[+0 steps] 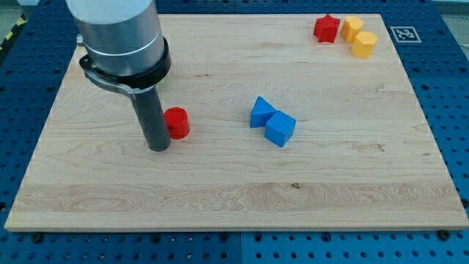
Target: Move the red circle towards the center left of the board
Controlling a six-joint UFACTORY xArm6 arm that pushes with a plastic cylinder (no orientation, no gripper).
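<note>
The red circle (pixel 176 122) is a short red cylinder on the wooden board (pixel 220 191), left of the board's middle. My tip (pixel 158 147) is at the lower end of the dark rod, just to the left of the red circle and slightly below it in the view. The rod looks to be touching or almost touching the circle's left side. The arm's grey body fills the view's top left and hides part of the board behind it.
A blue triangular block (pixel 261 112) and a blue cube (pixel 280 129) sit together near the board's middle. A red star block (pixel 327 28) and two yellow blocks (pixel 352 28) (pixel 364 44) sit at the top right corner.
</note>
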